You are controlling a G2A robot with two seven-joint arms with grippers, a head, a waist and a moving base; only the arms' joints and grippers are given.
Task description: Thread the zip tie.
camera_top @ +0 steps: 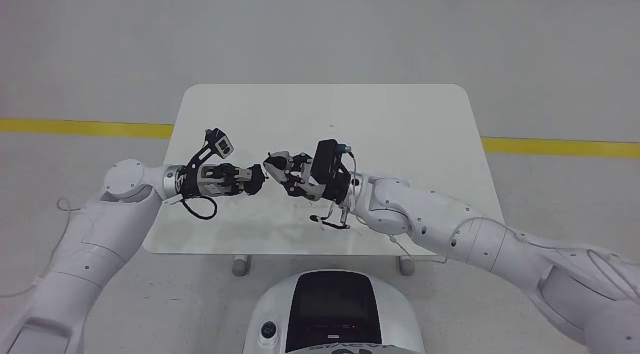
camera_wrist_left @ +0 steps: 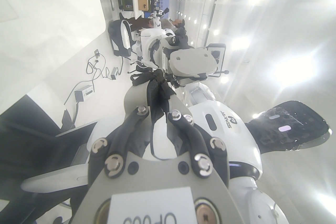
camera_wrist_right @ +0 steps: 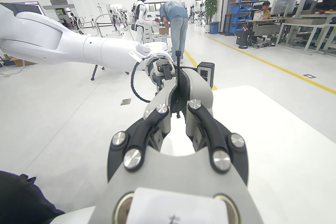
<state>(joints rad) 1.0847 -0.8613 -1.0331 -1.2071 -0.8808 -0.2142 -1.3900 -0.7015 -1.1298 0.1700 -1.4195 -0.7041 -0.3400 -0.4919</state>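
Right gripper (camera_wrist_right: 179,78) closest in: fingers pressed onto the zip tie (camera_wrist_right: 178,62), pinching it mid-strap. The tie is thin, black and straight. It stands roughly upright, its long axis crosswise to the gripper's reach. The small square head pokes out past the fingers on one side, and the other end runs back toward the palm.

Left gripper (camera_wrist_left: 157,83) faces it tip to tip, nearly touching. Its fingers are also pressed together on a dark strip. That looks like part of the same tie, but which part I can't tell.

Both grippers meet in the air above the desk (camera_top: 400,124), over its left-centre area about midway between the front and back edges. Nothing rests on the surface.

Key relation: the tie sits right at both sets of fingertips, and the right arm has the clearer hold. Judgement: threading needs the tail bent round and lined up with the head slot. With the strap this straight and the head this small, a slight angle error would likely miss.
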